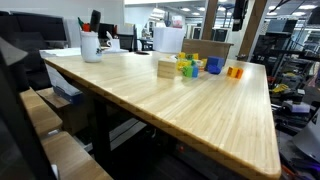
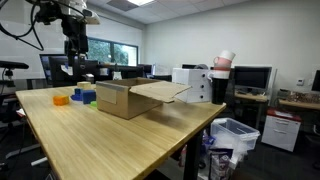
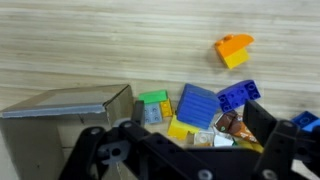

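My gripper [image 3: 200,120] is open and hangs above a small pile of toy blocks on the wooden table [image 3: 100,50]. Its dark fingers [image 3: 261,124] frame the pile without touching it. Under it lie a blue ribbed block [image 3: 197,103], a blue studded brick [image 3: 237,93], a green block [image 3: 152,97] and a yellow piece [image 3: 178,127]. An orange block [image 3: 233,48] lies apart, farther out. A cardboard box [image 3: 65,105] stands right beside the pile. In an exterior view the gripper [image 2: 76,50] hovers well above the blue blocks [image 2: 85,96], next to the open-flapped box [image 2: 130,98].
A white cup of pens [image 1: 91,45] stands near a far table corner. Office desks, monitors and a white machine [image 2: 195,85] surround the table, and a bin [image 2: 235,135] sits on the floor by its edge. The orange block [image 2: 62,99] lies near the table's end.
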Robot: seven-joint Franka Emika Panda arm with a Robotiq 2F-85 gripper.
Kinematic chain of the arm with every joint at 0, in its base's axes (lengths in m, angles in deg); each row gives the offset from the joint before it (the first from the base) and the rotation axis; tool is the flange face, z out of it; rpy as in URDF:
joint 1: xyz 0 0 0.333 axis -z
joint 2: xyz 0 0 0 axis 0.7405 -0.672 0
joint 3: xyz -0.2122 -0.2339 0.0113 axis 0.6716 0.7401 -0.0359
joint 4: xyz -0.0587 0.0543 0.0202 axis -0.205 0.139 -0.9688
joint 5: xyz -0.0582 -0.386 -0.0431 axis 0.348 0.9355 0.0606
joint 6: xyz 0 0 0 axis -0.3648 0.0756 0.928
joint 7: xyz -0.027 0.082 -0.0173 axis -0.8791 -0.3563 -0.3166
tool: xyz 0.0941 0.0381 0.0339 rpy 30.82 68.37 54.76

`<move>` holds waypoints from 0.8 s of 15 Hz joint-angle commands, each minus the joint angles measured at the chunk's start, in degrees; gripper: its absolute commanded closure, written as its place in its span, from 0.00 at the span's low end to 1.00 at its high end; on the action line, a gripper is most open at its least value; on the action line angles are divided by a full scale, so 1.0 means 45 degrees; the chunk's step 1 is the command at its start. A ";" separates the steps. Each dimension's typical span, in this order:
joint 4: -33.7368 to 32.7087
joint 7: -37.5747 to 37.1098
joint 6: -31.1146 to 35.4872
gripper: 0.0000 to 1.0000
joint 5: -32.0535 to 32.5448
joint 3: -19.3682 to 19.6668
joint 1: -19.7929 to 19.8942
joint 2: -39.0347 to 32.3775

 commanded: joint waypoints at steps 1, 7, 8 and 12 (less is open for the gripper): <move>0.0299 -0.1036 0.1169 0.00 -0.0312 -0.0251 0.0183 0.0219; 0.0300 -0.1525 0.2760 0.00 -0.0237 -0.0412 0.0186 0.0029; 0.0259 -0.1379 0.2823 0.00 -0.0210 -0.0412 0.0156 -0.0037; -0.0229 -0.0538 0.1839 0.00 -0.0346 -0.0329 -0.0066 -0.0624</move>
